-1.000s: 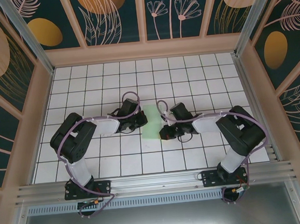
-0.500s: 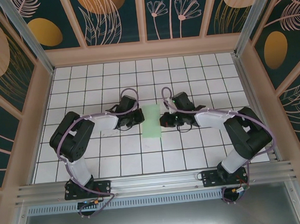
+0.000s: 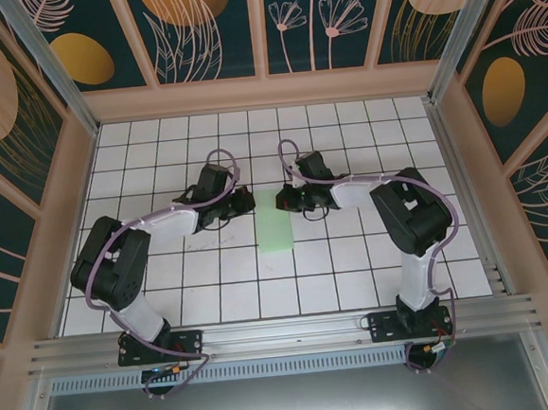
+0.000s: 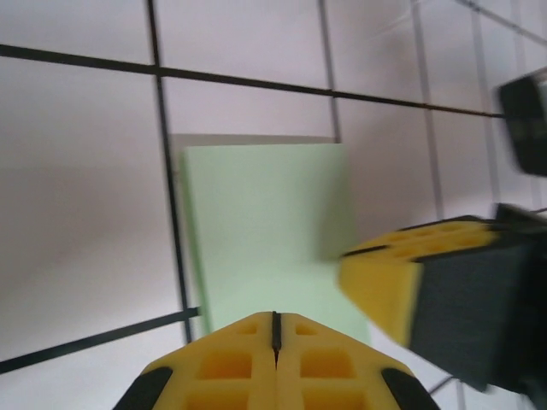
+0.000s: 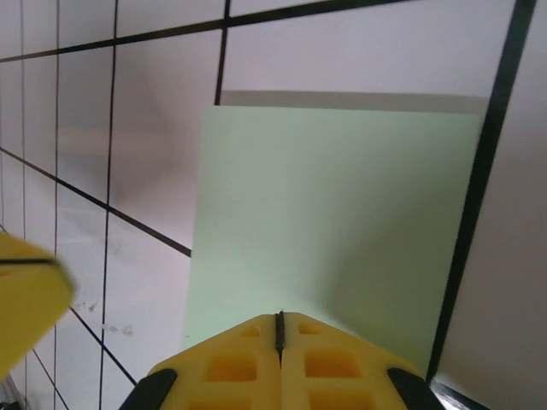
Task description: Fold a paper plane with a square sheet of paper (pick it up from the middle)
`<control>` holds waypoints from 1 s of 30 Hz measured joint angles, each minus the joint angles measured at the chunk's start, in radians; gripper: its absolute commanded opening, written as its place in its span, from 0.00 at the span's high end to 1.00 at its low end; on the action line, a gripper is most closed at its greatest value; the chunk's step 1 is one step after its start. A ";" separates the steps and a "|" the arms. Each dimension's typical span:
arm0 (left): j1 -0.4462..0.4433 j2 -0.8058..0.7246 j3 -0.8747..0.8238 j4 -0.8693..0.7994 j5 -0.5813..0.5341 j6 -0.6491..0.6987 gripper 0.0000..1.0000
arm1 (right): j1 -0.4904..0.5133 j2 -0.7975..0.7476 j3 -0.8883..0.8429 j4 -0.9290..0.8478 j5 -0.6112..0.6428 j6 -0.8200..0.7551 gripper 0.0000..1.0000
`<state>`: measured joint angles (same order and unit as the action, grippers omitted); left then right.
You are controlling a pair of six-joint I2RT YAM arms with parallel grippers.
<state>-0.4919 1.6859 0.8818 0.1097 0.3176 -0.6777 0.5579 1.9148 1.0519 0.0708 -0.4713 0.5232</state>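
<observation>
step: creasing thin pale mint-green paper sheet (image 3: 276, 226), I guess | left gripper (image 4: 275, 329), right gripper (image 5: 279, 326) pressed together, empty | next: probably corner folds

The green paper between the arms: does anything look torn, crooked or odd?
Nothing stands out. The green paper lies flat, untorn, edges roughly along the tile lines. The left pincer and right pincer are shut near its far end.

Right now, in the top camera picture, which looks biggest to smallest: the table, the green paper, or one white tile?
1. table, by far the biggest.
2. green paper, which covers more than one tile.
3. white tile, the smallest.
</observation>
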 measured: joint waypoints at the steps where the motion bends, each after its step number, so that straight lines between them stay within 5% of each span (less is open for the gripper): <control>1: 0.000 -0.008 -0.009 0.021 0.015 -0.012 1.00 | -0.005 0.002 0.000 -0.001 0.002 0.000 1.00; 6: 0.000 -0.026 -0.049 0.076 0.039 -0.073 1.00 | -0.033 0.009 0.002 -0.032 0.037 -0.004 1.00; 13: 0.000 -0.078 -0.100 0.081 -0.002 -0.165 0.70 | -0.023 0.030 0.006 -0.042 0.061 0.017 1.00; 16: 0.000 -0.109 -0.113 0.081 -0.028 -0.192 0.66 | 0.002 0.031 0.006 -0.036 0.071 0.043 1.00; 23: 0.000 -0.179 -0.170 0.090 -0.037 -0.229 0.68 | 0.077 0.029 0.004 -0.026 0.094 0.154 1.00; 30: -0.053 -0.189 -0.216 0.130 -0.011 -0.277 0.86 | 0.055 -0.031 -0.017 -0.025 0.077 0.143 1.00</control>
<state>-0.5449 1.4967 0.6655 0.2401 0.3065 -0.9550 0.6125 1.8835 1.0351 0.0456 -0.3939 0.6666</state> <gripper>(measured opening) 0.184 0.058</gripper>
